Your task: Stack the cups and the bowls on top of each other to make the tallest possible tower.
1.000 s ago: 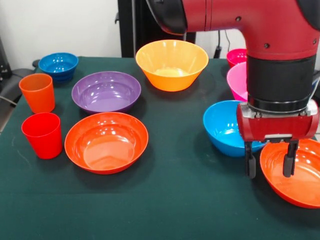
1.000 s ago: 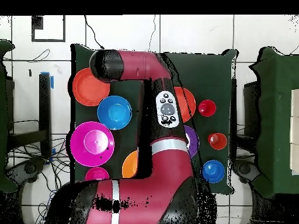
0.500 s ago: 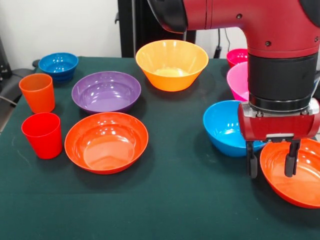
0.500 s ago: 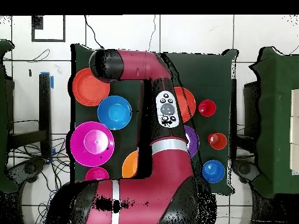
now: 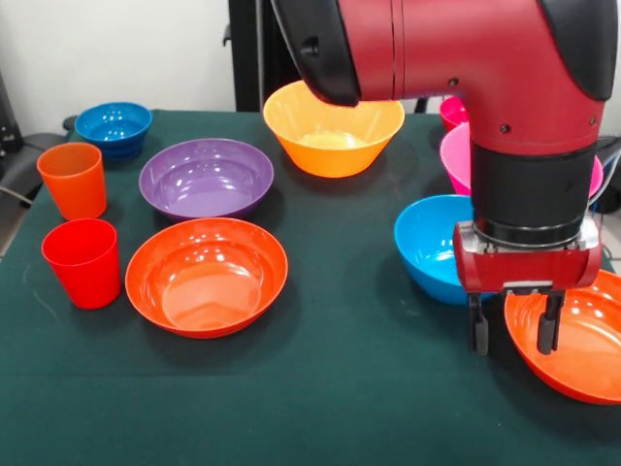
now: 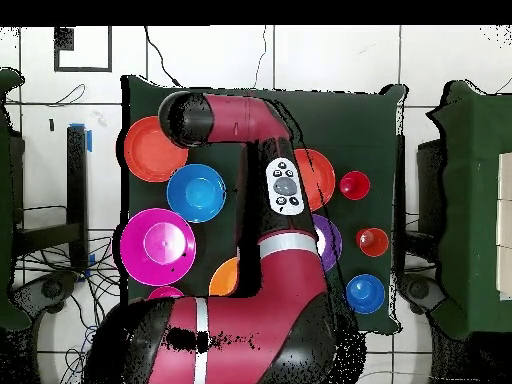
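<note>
Arm (image 5: 466, 58) fills your upper right in front view, reaching down to table's (image 5: 340, 388) near right. Large pink bowl (image 6: 157, 241), your tower base, sits behind arm, just past blue bowl (image 5: 432, 248). Yellow-orange bowl (image 5: 333, 126) at back centre; purple bowl (image 5: 207, 178) and red-orange bowl (image 5: 207, 276) left of centre. Gripper (image 5: 511, 333) hangs with fingers (image 5: 479, 332) apart, empty, straddling left rim of second red-orange bowl (image 5: 582, 340). Orange cup (image 5: 73, 180) and red cup (image 5: 82, 262) stand at your far left.
</note>
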`<move>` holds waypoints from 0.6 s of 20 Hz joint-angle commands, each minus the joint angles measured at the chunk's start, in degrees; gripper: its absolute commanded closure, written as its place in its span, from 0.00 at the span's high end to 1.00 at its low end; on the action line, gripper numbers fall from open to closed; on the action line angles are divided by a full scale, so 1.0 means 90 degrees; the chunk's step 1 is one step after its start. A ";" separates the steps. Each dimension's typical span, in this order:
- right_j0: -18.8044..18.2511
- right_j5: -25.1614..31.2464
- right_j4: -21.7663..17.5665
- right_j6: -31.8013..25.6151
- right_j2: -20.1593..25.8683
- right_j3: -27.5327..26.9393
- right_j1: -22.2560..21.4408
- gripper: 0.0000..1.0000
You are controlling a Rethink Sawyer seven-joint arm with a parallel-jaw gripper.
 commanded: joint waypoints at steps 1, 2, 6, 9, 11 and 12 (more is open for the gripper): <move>-0.0010 -0.0243 -0.0118 -0.0091 0.0614 0.0273 0.0457 1.00; -0.0007 -0.0279 -0.0115 -0.0084 0.0625 0.0252 0.0500 1.00; 0.0002 -0.0404 -0.0089 -0.0046 0.0682 0.0212 0.0666 1.00; 0.0022 -0.0504 -0.0064 0.0011 0.0737 0.0214 0.0775 1.00; 0.0039 -0.0569 -0.0065 0.0038 0.0764 0.0191 0.0854 1.00; 0.0049 -0.0569 -0.0067 0.0045 0.0768 0.0173 0.0878 1.00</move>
